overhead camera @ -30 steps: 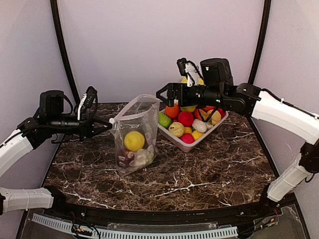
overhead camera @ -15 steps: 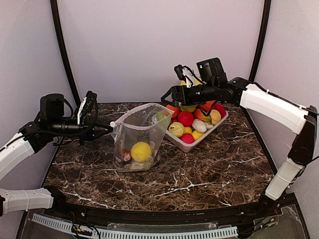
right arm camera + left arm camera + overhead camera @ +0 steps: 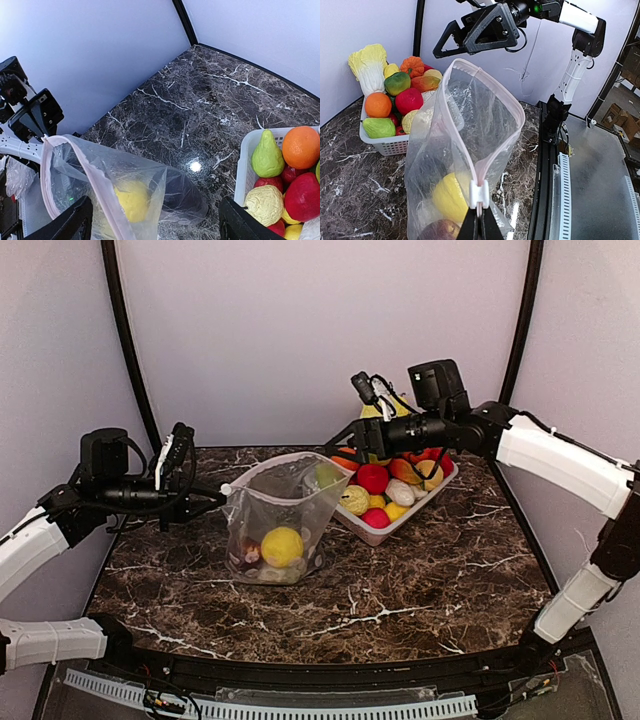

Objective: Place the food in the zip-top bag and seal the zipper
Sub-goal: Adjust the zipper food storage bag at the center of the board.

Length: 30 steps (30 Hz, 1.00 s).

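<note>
The zip-top bag (image 3: 283,510) stands on the table with its mouth open. Inside lie the yellow lemon (image 3: 282,546), the dark purple piece (image 3: 247,553) and a pale piece at the bottom. My left gripper (image 3: 222,496) is shut on the pink zipper (image 3: 474,175) at the bag's left corner, just below its white slider (image 3: 481,195). The lemon (image 3: 451,196) and the purple piece (image 3: 440,231) show through the plastic there. My right gripper (image 3: 345,447) is open and empty above the bag's right rim. In the right wrist view its fingers (image 3: 75,225) straddle the bag (image 3: 150,185) and lemon (image 3: 131,200).
A white basket (image 3: 425,505) full of toy fruit and vegetables stands right behind the bag; it also shows in the left wrist view (image 3: 385,146) and the right wrist view (image 3: 244,160). Walls close the back and sides.
The bag has sunk from a lifted tilt onto the table and its mouth has spread open. My right gripper is still near the bag's right rim.
</note>
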### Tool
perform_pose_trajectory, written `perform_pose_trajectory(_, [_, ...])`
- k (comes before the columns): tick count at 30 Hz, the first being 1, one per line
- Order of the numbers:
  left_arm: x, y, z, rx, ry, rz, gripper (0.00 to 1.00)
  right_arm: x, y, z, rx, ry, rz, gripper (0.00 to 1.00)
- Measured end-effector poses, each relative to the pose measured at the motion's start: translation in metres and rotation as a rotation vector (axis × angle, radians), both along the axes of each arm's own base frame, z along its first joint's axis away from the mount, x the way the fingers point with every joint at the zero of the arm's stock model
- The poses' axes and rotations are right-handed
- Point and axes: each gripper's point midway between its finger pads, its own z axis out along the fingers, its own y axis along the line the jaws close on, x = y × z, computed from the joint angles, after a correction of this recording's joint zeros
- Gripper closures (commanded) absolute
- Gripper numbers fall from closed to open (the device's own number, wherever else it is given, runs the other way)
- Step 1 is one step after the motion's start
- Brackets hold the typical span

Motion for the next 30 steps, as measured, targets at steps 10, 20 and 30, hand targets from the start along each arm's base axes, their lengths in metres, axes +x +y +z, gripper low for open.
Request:
perform_pose_trajectory(10, [0.001,0.001,0.000,0.002,-0.002,0.007,0.99,-0.014,-0.006,-0.002,0.006,-0.032,0.040,0.32])
perform_pose_trajectory(20, [0.002,0.001,0.000,0.004,-0.003,0.011,0.99,-0.022,-0.004,-0.020,-0.023,-0.013,0.074,0.59])
perform_pose_trajectory(30, [0.010,0.005,-0.003,0.035,-0.017,0.062,0.99,-0.027,-0.002,-0.011,-0.035,-0.019,0.091,1.00])
